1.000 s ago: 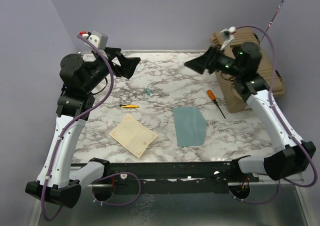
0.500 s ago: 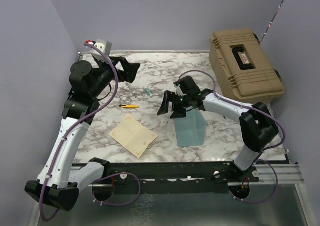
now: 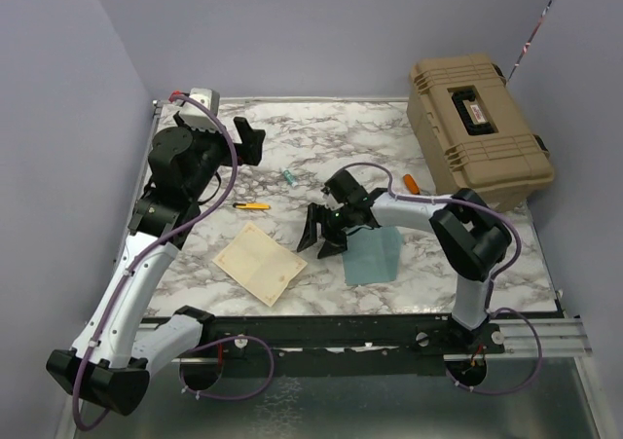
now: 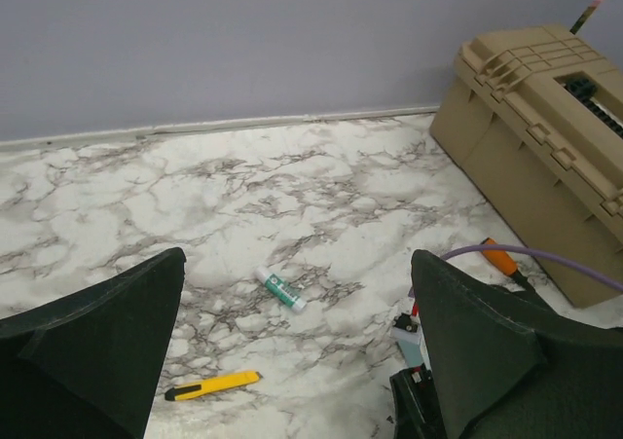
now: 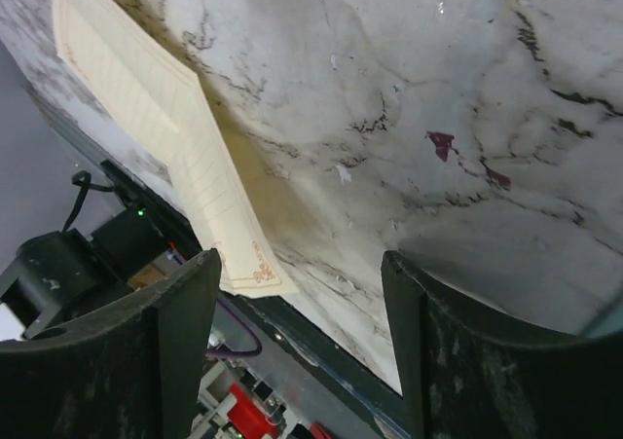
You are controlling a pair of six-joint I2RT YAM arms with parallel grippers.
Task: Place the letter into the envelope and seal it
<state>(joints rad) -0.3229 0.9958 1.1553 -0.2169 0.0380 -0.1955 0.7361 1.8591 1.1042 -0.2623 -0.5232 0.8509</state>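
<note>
The teal envelope [image 3: 375, 254] lies flat right of centre on the table [image 3: 311, 137], with the cream letter [image 3: 258, 262] to its left, apart from it. The right gripper [image 3: 321, 237], jaws spread, sits low between the 2; it would do best to slide 1 finger shallowly under the letter's nearest corner. The left gripper [image 3: 249, 139] hangs high, spread and empty.

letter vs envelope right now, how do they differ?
Letter is cream, envelope teal-blue. Letter lies turned diamond-wise; envelope sits nearly square to the table edge. Letter is fully in view; envelope's far end is hidden under the right arm. Both lie on the marble table.
</note>
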